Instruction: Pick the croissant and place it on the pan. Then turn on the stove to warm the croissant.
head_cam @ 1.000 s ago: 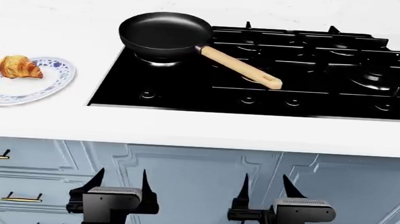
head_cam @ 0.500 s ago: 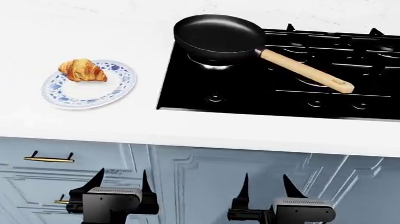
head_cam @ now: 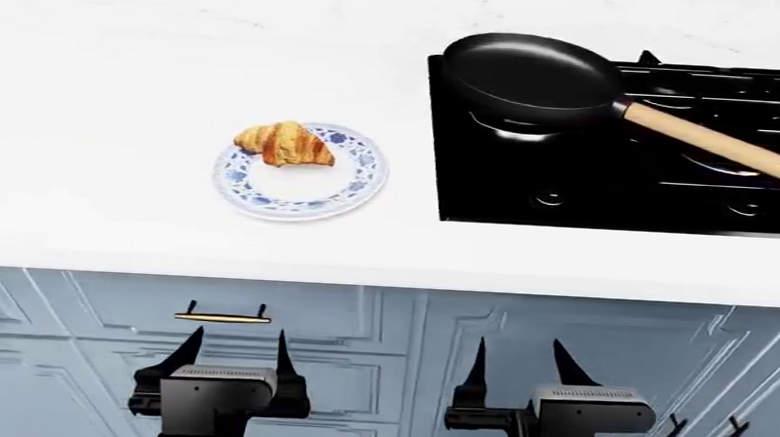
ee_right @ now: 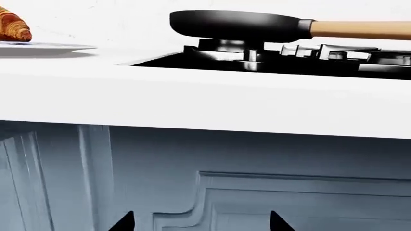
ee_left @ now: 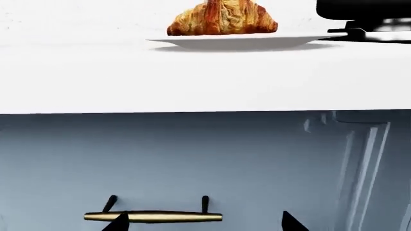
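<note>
Golden-brown and ridged, the croissant [head_cam: 286, 144] lies on the far part of a white plate [head_cam: 314, 202] with a blue floral rim, which sits on the white counter [head_cam: 117, 84] just to the left of the stove [head_cam: 498, 199]. The pan [head_cam: 532, 78], black with a light wooden handle [head_cam: 721, 147] running off toward the right, rests on the stove's near-left burner, apart from the plate. Round black knobs [head_cam: 549, 198] line the stove's front edge.

Both arms hang low in front of the blue-grey cabinet fronts [head_cam: 357, 337], below the counter's edge. The left gripper [head_cam: 234, 356] has its jaws spread with nothing between them, roughly under the plate; the right gripper [head_cam: 522, 369] likewise stands with jaws apart and bare, roughly under the stove's left end. A brass drawer pull [head_cam: 222, 317] shows just above the left gripper.

No brand, label or writing can be read on the stove, pan, plate or cabinets.
</note>
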Tool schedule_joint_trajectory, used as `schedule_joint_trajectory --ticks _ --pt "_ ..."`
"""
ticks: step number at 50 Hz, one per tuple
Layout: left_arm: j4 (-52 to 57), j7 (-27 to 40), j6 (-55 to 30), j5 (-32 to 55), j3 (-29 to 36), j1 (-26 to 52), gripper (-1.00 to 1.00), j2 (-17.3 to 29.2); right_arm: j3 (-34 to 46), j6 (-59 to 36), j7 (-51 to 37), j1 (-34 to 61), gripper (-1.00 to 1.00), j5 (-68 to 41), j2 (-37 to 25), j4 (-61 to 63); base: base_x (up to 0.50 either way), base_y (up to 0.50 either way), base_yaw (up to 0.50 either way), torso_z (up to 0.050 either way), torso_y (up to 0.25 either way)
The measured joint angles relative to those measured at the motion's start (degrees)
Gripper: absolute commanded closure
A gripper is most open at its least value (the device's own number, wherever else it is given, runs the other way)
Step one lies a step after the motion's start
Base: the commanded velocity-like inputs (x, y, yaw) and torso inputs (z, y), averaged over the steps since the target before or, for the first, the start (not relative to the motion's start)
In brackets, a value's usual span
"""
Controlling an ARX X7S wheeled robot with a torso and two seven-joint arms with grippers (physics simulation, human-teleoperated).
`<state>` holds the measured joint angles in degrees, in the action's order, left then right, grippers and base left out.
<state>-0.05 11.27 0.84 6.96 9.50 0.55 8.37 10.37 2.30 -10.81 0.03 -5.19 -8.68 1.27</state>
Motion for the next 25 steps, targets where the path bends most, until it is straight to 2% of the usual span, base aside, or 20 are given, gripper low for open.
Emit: schedule_joint_trajectory --ticks 25 --pt "-0.1 1.3 -0.7 1.1 0.7 0.3 -1.0 0.6 0.9 0.2 -1.0 0.0 -1.0 -0.7 -0.8 0.2 0.0 0.5 0.0 0.0 0.0"
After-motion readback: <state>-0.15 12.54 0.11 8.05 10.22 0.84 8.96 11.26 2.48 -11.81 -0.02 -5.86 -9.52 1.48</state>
